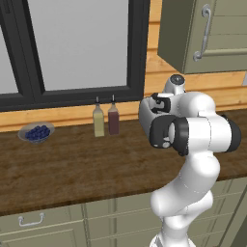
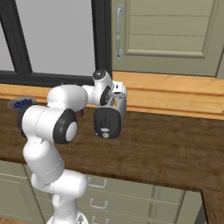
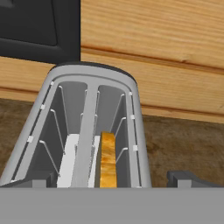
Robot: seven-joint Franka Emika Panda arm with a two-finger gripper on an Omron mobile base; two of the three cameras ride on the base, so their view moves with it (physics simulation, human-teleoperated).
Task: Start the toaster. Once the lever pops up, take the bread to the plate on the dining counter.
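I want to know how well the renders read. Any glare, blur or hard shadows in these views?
Left base view: flat even light, no glare, soft edges on the bottles. Right base view: the same, no hard shadows. Hand view: sharp, the toaster looms wide at close range, bread clear in its slot.

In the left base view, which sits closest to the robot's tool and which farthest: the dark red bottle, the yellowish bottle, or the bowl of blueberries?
The tool sits at the arm's front end, over the counter.
1. Dark red bottle: just left of the tool, by the window wall.
2. Yellowish bottle: next to it, one step farther left.
3. Bowl of blueberries: far left along the counter.
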